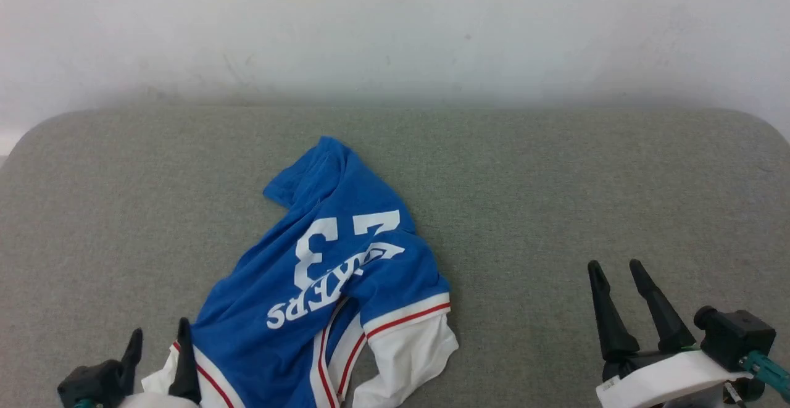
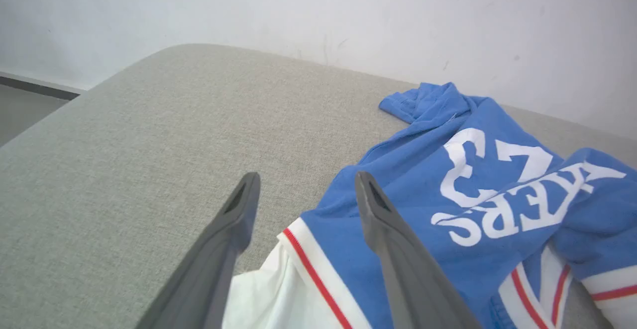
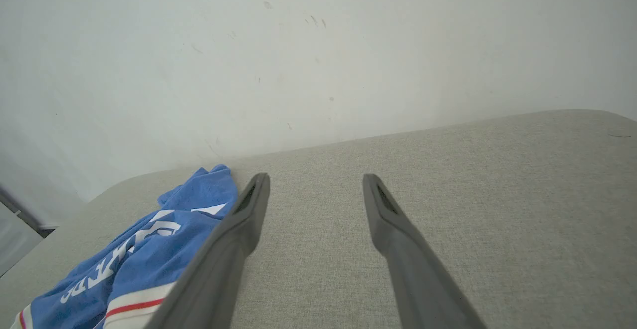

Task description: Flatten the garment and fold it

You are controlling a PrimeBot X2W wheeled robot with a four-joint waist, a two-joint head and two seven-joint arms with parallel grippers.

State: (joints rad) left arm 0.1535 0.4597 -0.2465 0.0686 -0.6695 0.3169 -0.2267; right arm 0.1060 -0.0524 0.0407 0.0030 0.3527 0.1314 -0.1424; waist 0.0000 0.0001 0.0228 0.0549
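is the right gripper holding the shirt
No, the right gripper stands open above the bare grey surface, with the shirt lying off to one side.

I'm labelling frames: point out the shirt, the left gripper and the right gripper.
shirt (image 1: pixel 352 189), head view, blue cloth above the white number
left gripper (image 1: pixel 160 326), head view, midway between its fingertips
right gripper (image 1: pixel 615 264), head view, midway between its fingertips
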